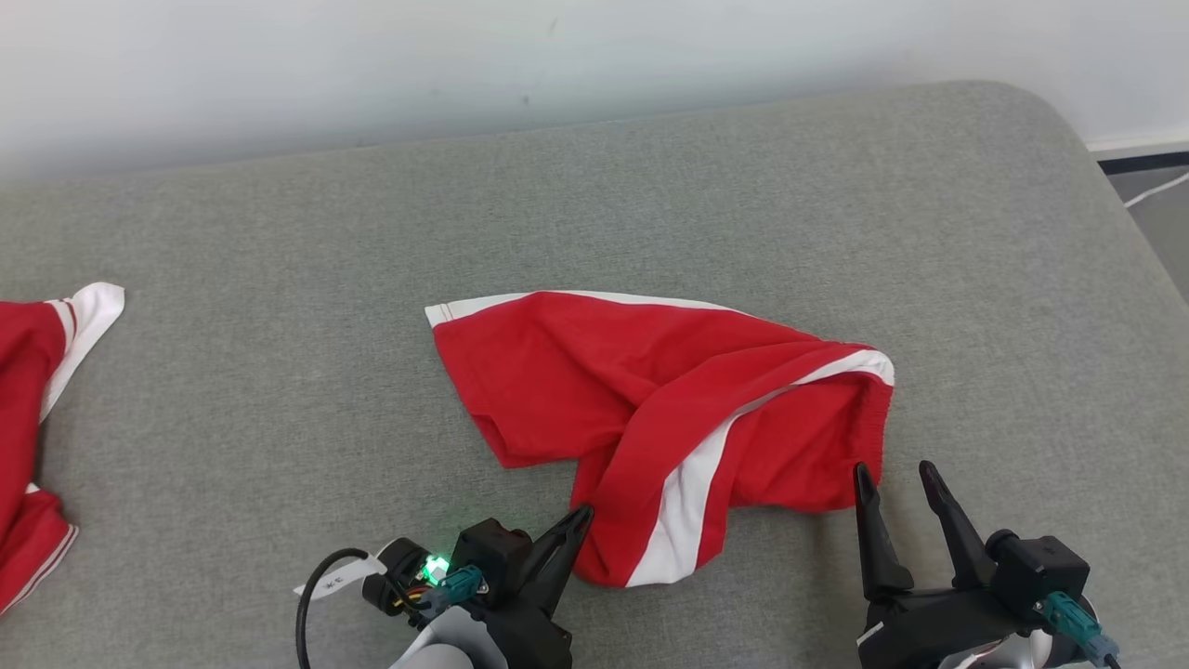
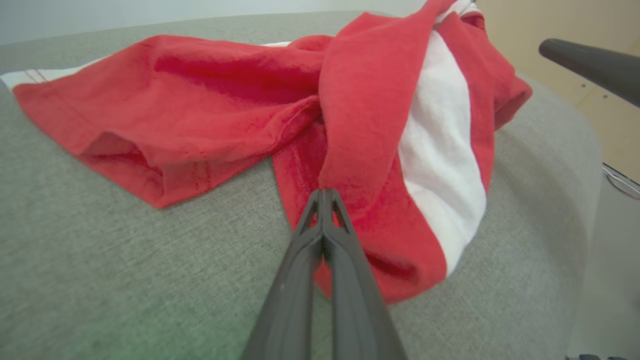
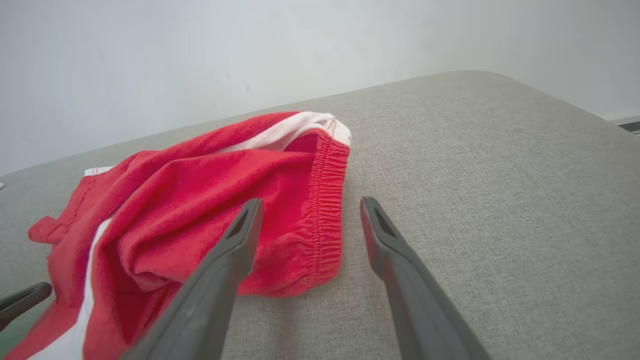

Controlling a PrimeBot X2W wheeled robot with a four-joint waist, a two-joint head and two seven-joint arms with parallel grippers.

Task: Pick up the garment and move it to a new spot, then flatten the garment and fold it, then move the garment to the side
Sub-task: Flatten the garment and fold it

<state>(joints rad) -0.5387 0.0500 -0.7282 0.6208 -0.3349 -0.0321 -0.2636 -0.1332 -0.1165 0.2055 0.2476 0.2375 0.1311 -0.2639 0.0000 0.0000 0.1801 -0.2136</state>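
Picking up is judged to be the step in hand: the shorts [image 1: 650,390] are lying on the bench [image 1: 279,232], nothing lifted, so flattening, folding and the move aside are all left to do.

Shorts: red with a white stripe [image 1: 683,502], crumpled, centre of the head frame; bench top is grey fabric. Leg hem is pointed to the upper left, elastic waistband [image 3: 327,200] to the right, and a twisted fold is run down to the lower middle. A second red garment [image 1: 28,390] is seen at the left edge, well apart, untouched.

Left hand [image 1: 583,513]: lower middle of the head frame, fingers together, tips set against the near edge of the twisted fold. Whether cloth is actually pinched between them cannot be told from either frame.

Right hand [image 1: 895,469]: lower right, fingers apart, nothing held. In the right wrist frame one finger is placed over the cloth and the other over bare bench, with the waistband's lower corner lined up between them.

Next move, as judged: right hand to be eased forward and down until the waistband is between the fingers, then closed. Left pinch to be confirmed at first lift; if the fold is not raised with it, a deeper regrasp is called for. Both hands then to be raised together so the shorts are carried clear to the new spot.
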